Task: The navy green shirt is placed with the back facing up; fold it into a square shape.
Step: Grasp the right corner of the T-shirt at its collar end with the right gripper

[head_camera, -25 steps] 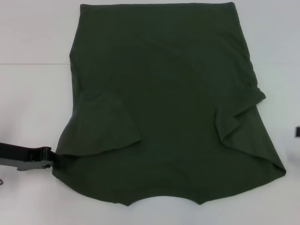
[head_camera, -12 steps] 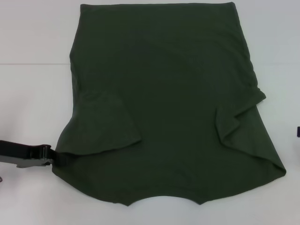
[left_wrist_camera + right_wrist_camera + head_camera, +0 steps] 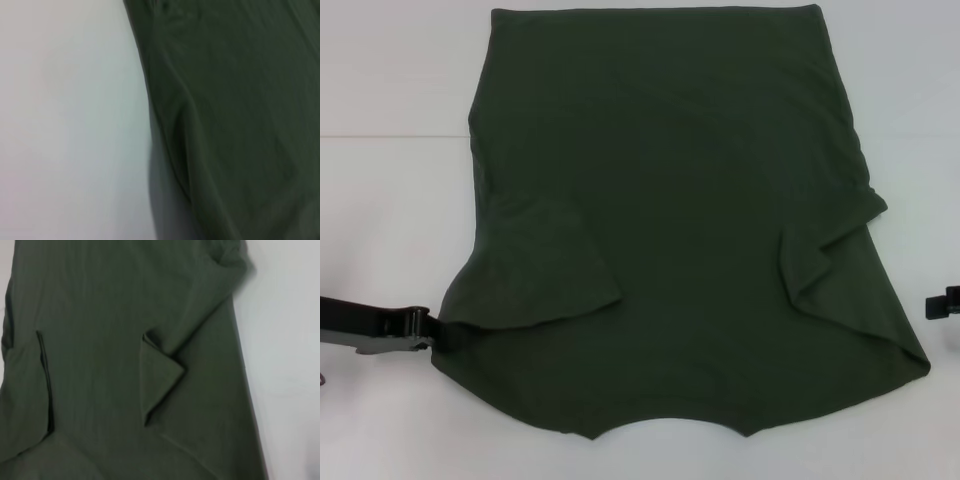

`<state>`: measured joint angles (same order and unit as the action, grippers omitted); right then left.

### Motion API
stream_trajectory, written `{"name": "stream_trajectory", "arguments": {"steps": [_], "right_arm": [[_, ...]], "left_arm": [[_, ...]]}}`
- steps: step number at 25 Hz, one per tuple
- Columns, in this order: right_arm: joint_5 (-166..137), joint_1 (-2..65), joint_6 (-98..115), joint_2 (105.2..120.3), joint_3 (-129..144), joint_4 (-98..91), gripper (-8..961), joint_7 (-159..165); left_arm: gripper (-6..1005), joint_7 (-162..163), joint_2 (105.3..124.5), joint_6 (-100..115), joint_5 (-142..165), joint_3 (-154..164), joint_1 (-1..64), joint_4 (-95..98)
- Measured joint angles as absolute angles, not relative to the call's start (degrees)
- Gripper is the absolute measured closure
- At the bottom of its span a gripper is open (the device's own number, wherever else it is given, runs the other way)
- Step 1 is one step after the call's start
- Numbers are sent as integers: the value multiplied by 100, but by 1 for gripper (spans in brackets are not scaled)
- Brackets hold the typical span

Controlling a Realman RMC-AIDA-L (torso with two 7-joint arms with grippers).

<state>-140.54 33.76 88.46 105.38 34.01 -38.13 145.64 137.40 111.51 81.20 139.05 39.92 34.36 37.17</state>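
Note:
The navy green shirt (image 3: 670, 220) lies spread flat on the white table (image 3: 390, 200), and it also shows in the left wrist view (image 3: 235, 110) and the right wrist view (image 3: 115, 365). Both sleeves are folded inward onto the body, the left sleeve (image 3: 540, 270) and the right sleeve (image 3: 820, 265). Its collar cut-out faces the near edge. My left gripper (image 3: 435, 335) sits low at the shirt's near-left edge, touching the fabric there. My right gripper (image 3: 945, 300) peeks in at the right border, apart from the shirt's near-right corner (image 3: 920, 365).
White table surface surrounds the shirt on the left, right and near side. The shirt's hem (image 3: 655, 10) reaches the far border of the head view. A faint seam line (image 3: 390, 136) crosses the table.
The right gripper has come further into view at the right border. The left arm has shifted slightly away from me. The shirt has not moved.

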Motion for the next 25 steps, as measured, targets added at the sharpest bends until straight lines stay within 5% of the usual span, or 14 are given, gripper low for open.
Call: {"name": "stream_trajectory", "arguments": {"steps": [25], "right_arm": [[-14072, 3436, 8484, 10683, 4058, -3559, 94, 14545]], "left_arm": [[961, 13660, 11191, 8059, 13899, 3991, 3409, 3696]]}}
